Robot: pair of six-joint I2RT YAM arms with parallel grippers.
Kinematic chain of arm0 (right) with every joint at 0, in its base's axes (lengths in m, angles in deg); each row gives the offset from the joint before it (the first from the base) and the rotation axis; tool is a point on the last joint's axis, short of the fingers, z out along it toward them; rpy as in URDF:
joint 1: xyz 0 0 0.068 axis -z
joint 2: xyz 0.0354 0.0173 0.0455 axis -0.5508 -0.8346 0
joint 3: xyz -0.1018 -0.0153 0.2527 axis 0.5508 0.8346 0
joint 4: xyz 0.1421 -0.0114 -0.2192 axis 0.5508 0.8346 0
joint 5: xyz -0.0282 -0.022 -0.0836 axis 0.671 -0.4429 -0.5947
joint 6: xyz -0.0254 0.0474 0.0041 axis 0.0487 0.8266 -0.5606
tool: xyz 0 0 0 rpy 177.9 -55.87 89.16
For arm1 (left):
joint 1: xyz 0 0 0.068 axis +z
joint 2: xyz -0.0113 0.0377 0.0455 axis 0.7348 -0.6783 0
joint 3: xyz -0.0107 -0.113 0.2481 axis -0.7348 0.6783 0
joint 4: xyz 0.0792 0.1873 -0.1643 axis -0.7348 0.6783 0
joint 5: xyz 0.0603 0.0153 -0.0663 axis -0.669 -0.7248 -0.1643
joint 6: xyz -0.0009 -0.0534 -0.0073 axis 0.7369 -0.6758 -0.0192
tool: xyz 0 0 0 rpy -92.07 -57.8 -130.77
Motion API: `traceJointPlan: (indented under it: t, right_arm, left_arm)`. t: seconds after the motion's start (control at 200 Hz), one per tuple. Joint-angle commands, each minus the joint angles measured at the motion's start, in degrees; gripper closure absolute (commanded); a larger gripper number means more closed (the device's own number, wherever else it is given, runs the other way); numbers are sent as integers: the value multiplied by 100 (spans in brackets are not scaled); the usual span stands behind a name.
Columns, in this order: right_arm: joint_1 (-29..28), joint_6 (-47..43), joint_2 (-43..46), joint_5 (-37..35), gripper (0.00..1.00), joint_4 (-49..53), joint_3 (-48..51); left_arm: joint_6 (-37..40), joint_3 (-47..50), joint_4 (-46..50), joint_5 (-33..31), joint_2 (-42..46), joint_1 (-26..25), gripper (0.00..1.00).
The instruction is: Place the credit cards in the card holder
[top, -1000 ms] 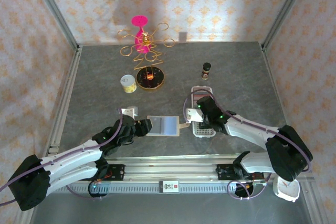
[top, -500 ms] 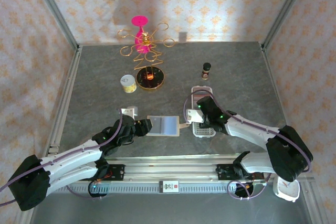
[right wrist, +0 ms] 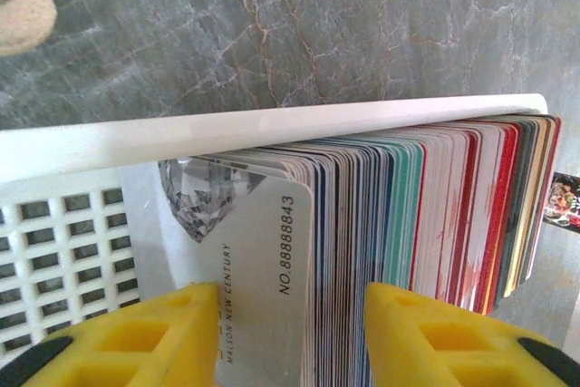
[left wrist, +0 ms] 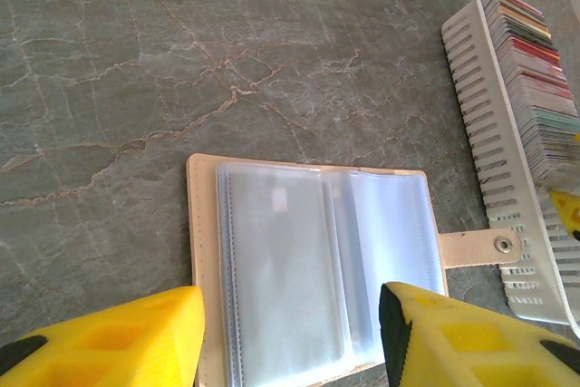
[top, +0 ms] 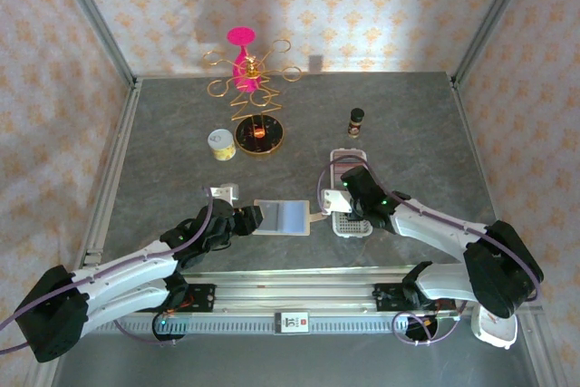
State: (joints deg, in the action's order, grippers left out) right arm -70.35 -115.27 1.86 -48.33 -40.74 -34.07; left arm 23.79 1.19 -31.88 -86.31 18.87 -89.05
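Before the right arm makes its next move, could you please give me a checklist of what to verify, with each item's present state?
1. Holder lies open, sleeves up: ok.
2. Snap tab lies off the sleeves: ok.
3. Right jaws straddle the grey card in the tray: ok.
4. One card alone between those jaws: not ok; several edges sit there.
5. Grip firm on the card: not yet.
6. Left jaws pinning the holder: no.
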Motion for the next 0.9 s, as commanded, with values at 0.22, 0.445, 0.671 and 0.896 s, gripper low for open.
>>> traceJointPlan:
  t: [0.22,0.445,0.671,0.896]
  right_arm:
    - [15,9,115,-193,66,-29,-165]
    - [19,9,183,-229,70,-65,-139]
    - [19,9,246,-246,76,-84,-146]
    - [19,18,326,-256,83,-50,-135]
  left_arm:
    - [-20,94,-127,-37,-11,-9,45]
    - [-37,103,-112,-26,-11,-10,46]
    - [-54,81,-101,-26,-11,-17,46]
    - [-81,79,-128,-32,-19,-11,46]
